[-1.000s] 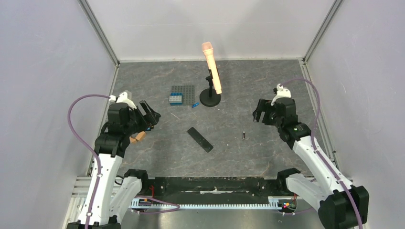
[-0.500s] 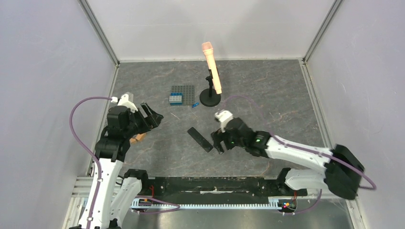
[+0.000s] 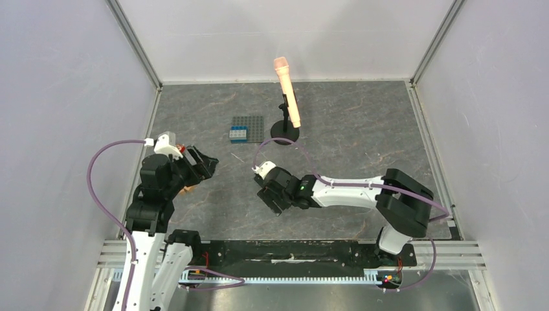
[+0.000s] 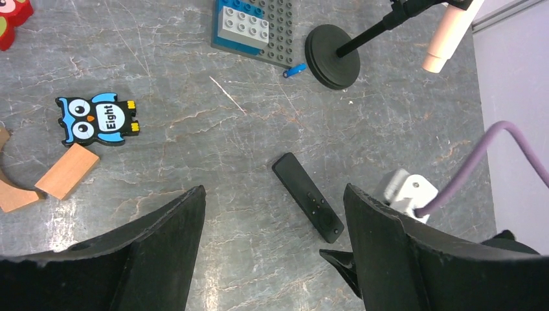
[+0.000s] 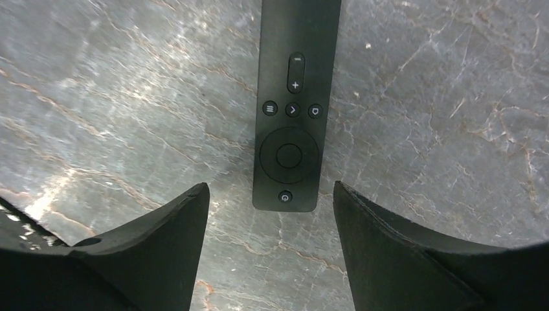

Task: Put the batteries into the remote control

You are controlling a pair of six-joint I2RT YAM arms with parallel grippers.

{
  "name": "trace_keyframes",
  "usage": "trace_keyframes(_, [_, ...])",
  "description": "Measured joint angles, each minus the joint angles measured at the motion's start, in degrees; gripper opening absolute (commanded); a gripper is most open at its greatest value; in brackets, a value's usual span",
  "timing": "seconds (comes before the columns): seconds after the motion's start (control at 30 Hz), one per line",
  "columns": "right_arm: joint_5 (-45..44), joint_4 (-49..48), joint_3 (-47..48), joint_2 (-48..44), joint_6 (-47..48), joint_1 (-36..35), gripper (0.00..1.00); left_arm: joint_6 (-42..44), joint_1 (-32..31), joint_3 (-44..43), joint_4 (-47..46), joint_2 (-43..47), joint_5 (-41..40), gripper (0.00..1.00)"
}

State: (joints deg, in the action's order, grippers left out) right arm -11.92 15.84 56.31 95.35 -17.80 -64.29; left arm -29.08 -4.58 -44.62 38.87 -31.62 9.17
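Our right tool [image 5: 268,194] hangs released over the slim flat black plastic remote control [image 5: 294,97], jaws spread wider than the bar and nothing between them. The remote lies button side up on the grey veined surface [image 5: 116,91]. Its ring-pad end sits directly beneath the gap between the fingers, slightly nearer the right-hand finger, and the rest of the bar runs straight ahead of the tool.

Our left tool [image 4: 273,194] is also released and empty. It hovers higher, with the remote [image 4: 307,197] lying below and ahead of it, closer to its right-hand finger.

We cannot find the batteries in any view; the right arm may be covering them.

We judge the step in hand to be the pick-up of the remote. To do it well, we should shift a touch toward the right-hand finger so the bar is centred, then keep the jaws square to its long sides. We would come straight down until the pads flank the thin edges and close gently there. The back cover presumably faces down, so the grip must leave room for the left tool to reach it after turning
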Motion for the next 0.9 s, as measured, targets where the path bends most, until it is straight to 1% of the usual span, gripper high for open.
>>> trace_keyframes(0.13, [-0.04,2.1,1.81,2.75,0.02,0.02,0.7,0.22,0.0,0.02,-0.04,-0.07,0.09,0.84])
trace_keyframes(0.37, [0.02,8.35,9.27,8.68,-0.35,0.35,0.7,0.22,0.0,0.13,-0.04,-0.96,0.09,0.84])
trace_keyframes(0.47, [0.44,10.34,10.86,9.66,-1.03,1.05,0.7,0.22,0.0,0.37,0.0,-0.83,0.24,0.84])
trace_keyframes(0.57, [1.64,12.13,10.91,9.7,-1.53,2.86,0.67,0.22,0.0,0.5,-0.02,-0.39,0.52,0.84])
trace_keyframes(0.7, [3.21,13.2,10.58,9.73,-1.55,5.03,0.56,0.22,0.0,0.55,-0.02,0.55,0.83,0.84])
trace_keyframes(0.77, [4.33,13.16,10.4,9.73,-1.4,5.31,0.47,0.22,0.0,0.55,-0.02,0.85,1.22,0.84])
trace_keyframes(0.83, [5.46,12.55,10.14,9.73,-1.18,5.25,0.33,0.22,0.0,0.55,-0.02,1.05,1.55,0.84])
trace_keyframes(0.9, [5.86,12.37,10.05,9.7,-0.39,5.14,0.23,0.22,0.0,0.55,-0.02,1.11,1.73,0.83])
